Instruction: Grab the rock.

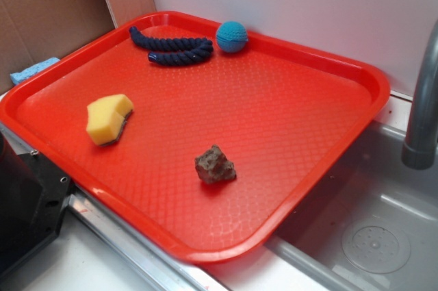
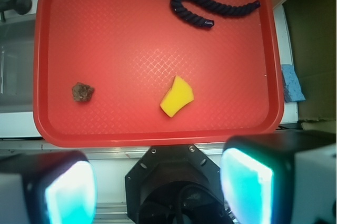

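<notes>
Exterior view: showing rock (image 1: 215, 165) lying loose on red tray (image 1: 356, 72), toward the near edge by the sink (image 1: 383, 236), well apart from everything else. Yellow sponge (image 1: 108, 118) sitting to its left, also well apart. Dark rope (image 1: 174, 48) and blue knitted ball (image 1: 232, 36) resting at the far rim, ball just beside the rope end. Not showing the fingers at all; only a black block of the robot base at lower left. Tray overhanging the sink on that side, faucet (image 1: 423, 99) standing close by.

Risks, judging from this: angular, pitted stone likely pivoting or squirting out if pinched across a slanted face. Textured tray offering some grip, yet a descent off-centre probably nudging the rock toward the sink-side rim. Pressing down too hard on the overhanging part possibly tipping or flexing the tray. Arm swinging wide possibly clipping the faucet.

Wrist view: looking straight down from high above, gripper (image 2: 158, 187) hanging over the bench edge outside the tray, fingers (image 2: 247, 184) spread wide apart, clamping nothing. Rock (image 2: 82, 91) appearing at left, far off the finger centreline, so needing a long lateral move plus descent. Sponge (image 2: 176, 96) lying nearer the centreline, so risking a wrong pick. Also revealing a blue sponge (image 2: 292, 83) beside the tray.
</notes>
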Available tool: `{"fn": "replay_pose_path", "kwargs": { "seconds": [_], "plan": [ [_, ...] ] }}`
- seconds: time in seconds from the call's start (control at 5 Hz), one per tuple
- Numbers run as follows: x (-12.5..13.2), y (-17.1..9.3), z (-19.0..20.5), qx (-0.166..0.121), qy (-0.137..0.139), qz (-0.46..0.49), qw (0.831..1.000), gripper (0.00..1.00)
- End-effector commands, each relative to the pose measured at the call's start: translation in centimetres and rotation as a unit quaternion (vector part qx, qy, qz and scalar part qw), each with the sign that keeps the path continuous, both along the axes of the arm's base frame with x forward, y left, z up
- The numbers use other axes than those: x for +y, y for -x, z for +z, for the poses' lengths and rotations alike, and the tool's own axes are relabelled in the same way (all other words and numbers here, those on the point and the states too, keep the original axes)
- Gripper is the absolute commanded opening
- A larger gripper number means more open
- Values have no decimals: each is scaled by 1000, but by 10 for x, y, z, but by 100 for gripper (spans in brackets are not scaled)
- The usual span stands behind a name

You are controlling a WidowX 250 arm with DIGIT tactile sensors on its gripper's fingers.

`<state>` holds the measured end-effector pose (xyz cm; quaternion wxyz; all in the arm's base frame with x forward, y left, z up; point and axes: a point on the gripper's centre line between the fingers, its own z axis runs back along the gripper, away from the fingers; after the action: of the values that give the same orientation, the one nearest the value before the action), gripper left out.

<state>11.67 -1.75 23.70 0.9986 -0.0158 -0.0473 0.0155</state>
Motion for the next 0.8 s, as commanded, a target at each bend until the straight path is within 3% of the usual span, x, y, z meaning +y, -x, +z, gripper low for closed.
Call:
{"fn": "replay_pose_path", "kwargs": {
  "seconds": [0.0,0.2,0.4,0.6],
  "plan": [
    [0,0,0,0,0,0,1000,100],
    [-12,0,-8,-12,-14,49,999,100],
    [-28,-7,-18,-39,-9,107,993,100],
    [-47,-21,-35,-40,-6,120,992,100]
  ]
}}
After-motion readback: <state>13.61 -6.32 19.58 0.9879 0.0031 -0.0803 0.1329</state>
